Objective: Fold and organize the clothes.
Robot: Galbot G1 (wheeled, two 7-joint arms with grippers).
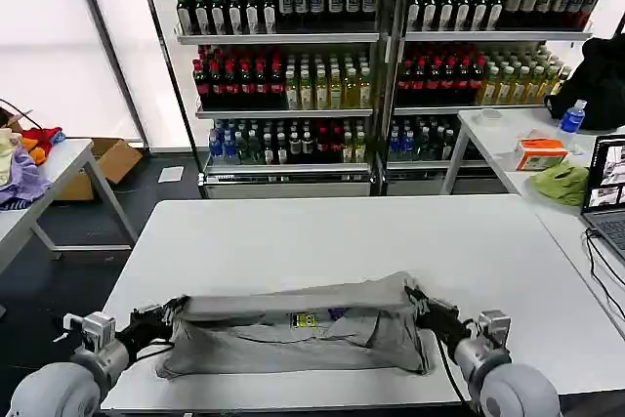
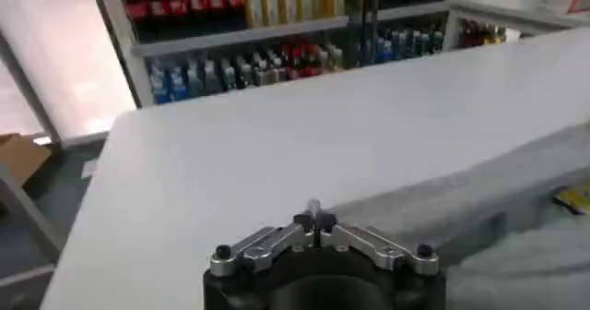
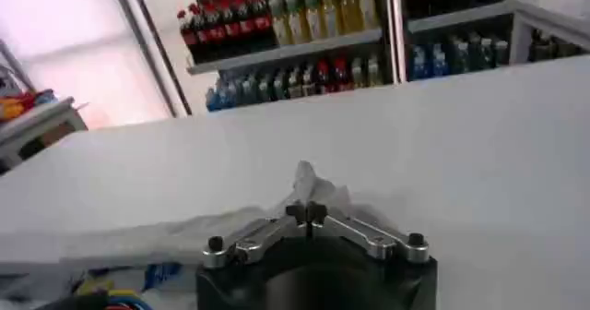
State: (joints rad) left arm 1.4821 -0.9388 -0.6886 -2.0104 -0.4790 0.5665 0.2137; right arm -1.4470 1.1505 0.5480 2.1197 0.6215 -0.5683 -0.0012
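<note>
grey shirt point(image 1: 303, 334) lies stretched flat along near edge of white worktop point(image 1: 332, 236), small colour print in middle. left claw point(image 1: 174, 312) clenched on shirt's left end, fingers point(image 2: 315, 221) pinched together on cloth. right claw point(image 1: 418, 300) clenched on shirt's right end. far behind, shelves of bottles point(image 1: 381, 56).

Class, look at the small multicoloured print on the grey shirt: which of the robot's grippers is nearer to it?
Right, by a small margin. The right gripper pinches the grey shirt at its right edge; the left gripper pinches the left edge, slightly farther from the print.
</note>
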